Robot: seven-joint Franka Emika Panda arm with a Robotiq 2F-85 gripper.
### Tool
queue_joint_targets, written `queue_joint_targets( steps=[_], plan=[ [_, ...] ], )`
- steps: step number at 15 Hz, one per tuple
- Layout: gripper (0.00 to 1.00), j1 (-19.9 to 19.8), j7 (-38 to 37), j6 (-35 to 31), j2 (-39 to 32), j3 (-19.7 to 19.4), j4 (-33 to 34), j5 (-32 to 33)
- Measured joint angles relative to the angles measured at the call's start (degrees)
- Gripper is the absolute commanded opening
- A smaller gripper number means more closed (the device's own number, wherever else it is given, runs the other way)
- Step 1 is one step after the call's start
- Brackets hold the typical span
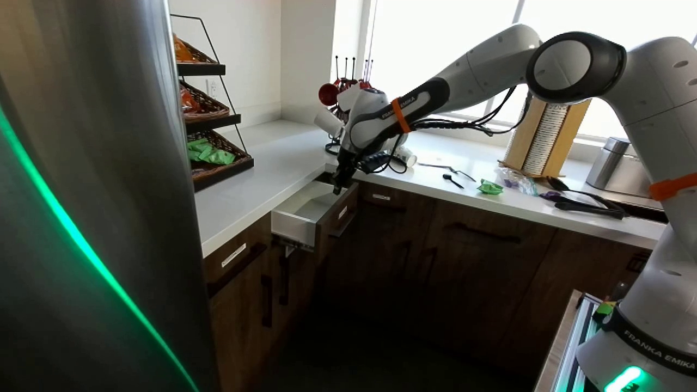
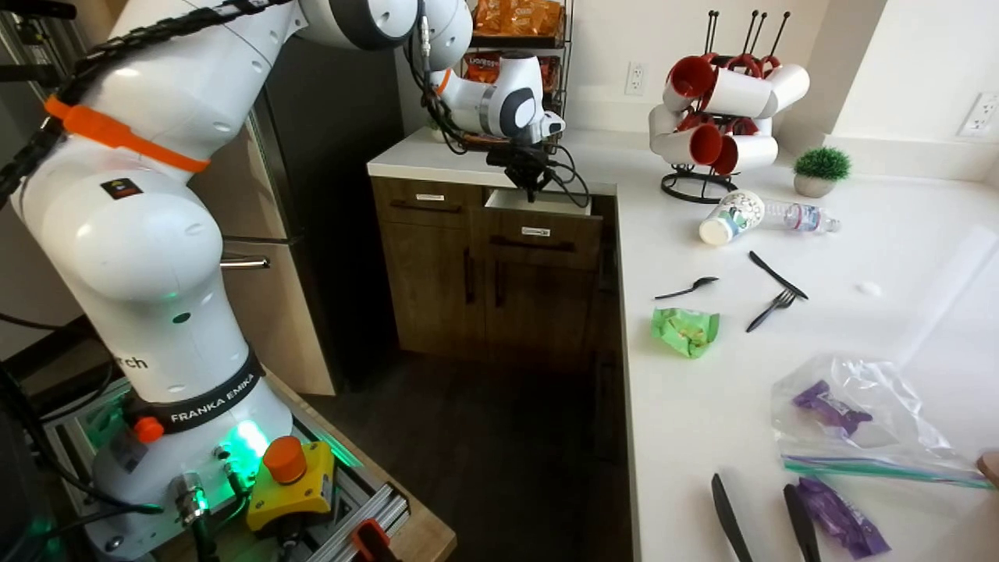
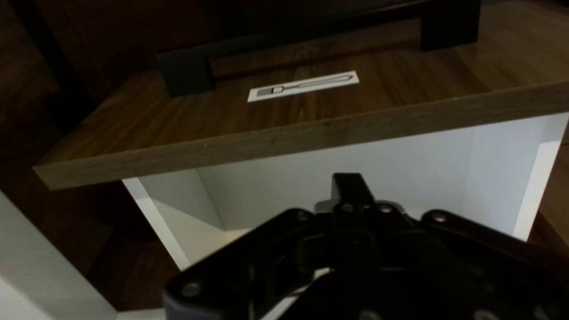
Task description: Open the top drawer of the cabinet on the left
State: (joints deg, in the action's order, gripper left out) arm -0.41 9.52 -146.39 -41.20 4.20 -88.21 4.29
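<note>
End effector (image 3: 350,186) is held with jaws pressed together over the pale inside of the top drawer (image 3: 302,138); tip depth cannot be determined. A printed label (image 3: 303,86) is mounted on the wooden front (image 3: 391,82). The drawer is extended from the cabinet (image 2: 445,297) under the white desk (image 2: 663,226).

Arm (image 1: 484,65) outstretched, hand (image 3: 351,184) downward, its fingers (image 3: 356,194) apparently together

Bright window (image 1: 446,32); white wall (image 1: 248,49); steel refrigerator (image 1: 103,179); dark floor (image 2: 499,445).
</note>
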Motion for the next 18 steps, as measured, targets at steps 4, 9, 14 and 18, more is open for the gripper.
queue_joint_targets(
  steps=[4, 9, 14, 18],
  plan=[
    [0.00, -0.45, 3.19, -5.23, -0.77, 1.71, -0.33, -0.07],
    [0.00, -1.13, 7.94, -5.64, -3.47, 3.66, -0.30, -0.07],
    [0.00, -2.08, 10.88, -5.56, -4.57, 4.24, -0.28, -0.06],
    [0.00, -2.30, 11.12, -1.33, -3.68, 4.25, -0.22, -0.06]
  ],
)
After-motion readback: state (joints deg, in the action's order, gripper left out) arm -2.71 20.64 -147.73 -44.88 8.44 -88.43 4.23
